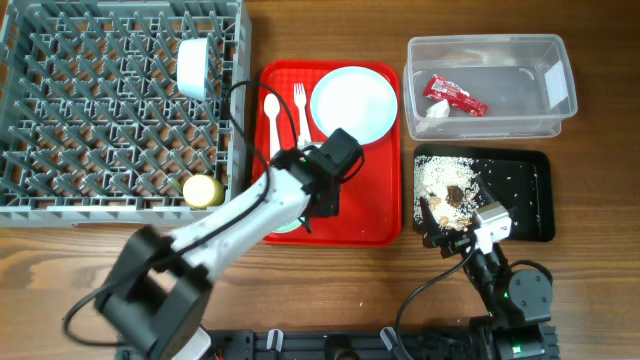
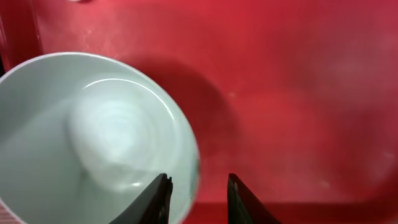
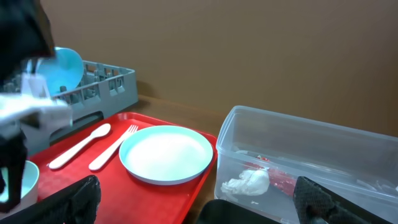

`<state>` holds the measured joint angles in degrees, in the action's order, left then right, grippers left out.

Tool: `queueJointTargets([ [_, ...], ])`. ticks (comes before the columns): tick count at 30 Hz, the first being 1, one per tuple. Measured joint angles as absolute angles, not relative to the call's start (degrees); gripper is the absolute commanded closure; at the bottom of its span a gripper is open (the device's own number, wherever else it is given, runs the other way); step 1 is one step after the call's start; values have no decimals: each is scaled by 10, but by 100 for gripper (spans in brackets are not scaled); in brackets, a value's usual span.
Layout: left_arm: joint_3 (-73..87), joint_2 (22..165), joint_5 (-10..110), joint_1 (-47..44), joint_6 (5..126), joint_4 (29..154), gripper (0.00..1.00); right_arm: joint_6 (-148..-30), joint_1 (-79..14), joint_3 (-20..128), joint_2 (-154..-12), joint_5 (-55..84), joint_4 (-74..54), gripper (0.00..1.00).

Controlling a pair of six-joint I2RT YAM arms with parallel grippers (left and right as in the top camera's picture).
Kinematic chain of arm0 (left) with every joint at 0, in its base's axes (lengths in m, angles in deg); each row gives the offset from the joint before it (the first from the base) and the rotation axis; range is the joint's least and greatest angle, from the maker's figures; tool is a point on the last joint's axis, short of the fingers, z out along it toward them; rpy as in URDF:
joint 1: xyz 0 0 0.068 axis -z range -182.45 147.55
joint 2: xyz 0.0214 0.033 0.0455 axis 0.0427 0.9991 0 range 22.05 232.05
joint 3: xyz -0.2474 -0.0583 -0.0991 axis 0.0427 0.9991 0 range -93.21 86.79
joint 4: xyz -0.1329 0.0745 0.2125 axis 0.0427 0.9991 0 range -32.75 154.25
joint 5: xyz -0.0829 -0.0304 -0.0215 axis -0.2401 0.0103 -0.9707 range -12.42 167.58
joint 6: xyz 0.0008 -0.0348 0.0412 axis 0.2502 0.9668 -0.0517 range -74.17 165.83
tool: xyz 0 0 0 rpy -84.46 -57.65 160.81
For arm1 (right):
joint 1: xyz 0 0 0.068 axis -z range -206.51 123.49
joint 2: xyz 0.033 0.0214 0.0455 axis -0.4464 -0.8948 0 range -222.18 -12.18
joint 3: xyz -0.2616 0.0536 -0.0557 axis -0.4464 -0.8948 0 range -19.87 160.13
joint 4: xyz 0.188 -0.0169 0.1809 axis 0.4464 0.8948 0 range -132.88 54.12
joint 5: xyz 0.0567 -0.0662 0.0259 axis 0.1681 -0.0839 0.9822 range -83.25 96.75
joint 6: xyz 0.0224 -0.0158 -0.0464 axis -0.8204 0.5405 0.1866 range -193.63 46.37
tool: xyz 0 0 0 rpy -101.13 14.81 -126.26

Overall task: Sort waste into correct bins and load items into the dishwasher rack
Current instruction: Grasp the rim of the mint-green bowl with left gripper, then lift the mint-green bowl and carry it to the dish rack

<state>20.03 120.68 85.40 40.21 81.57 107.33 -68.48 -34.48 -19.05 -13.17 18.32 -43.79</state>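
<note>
Far left, grey rack (image 1: 60,120) already holding a blue dish (image 1: 193,68) on edge and a yellow cup (image 1: 203,190). Centre, on the red tray (image 1: 370,225), yet to load: bowl (image 2: 93,137), rim between the parted fingers of the left gripper (image 2: 198,183); spoon (image 1: 272,120) and fork (image 1: 300,105), long axes pointing away from the robot, heads farthest; plate (image 1: 354,103). Right, wrapper (image 1: 455,95) and scrap (image 1: 437,110) in clear tub (image 1: 560,60), grains (image 1: 445,180) in black tray (image 1: 530,200). Right gripper (image 1: 445,235) wide open, empty.

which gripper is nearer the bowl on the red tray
Left. The left gripper straddles the bowl rim; the right gripper hangs over the black tray.
</note>
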Motion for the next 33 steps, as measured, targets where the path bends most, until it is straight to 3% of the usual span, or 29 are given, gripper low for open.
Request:
queueJointTargets([
  [5, 201, 1253, 836, 402, 827, 1045, 79, -685, -345, -190, -132, 183, -438, 0],
  [12, 201, 1261, 774, 421, 826, 1018, 78, -685, -345, -190, -132, 183, -438, 0],
  [17, 189, 1256, 746, 421, 816, 1028, 66, -685, -345, -190, -132, 183, -438, 0],
  [23, 155, 1210, 787, 404, 809, 1129, 52, -685, -345, -190, -132, 183, -438, 0],
  [26, 152, 1188, 824, 376, 811, 1175, 54, -685, -345, -190, -132, 183, -438, 0],
  [28, 152, 1184, 838, 349, 811, 1193, 60, -685, -345, -190, -132, 183, -438, 0],
  [33, 189, 1184, 847, 307, 809, 1152, 63, -685, -345, -190, -132, 183, -438, 0],
])
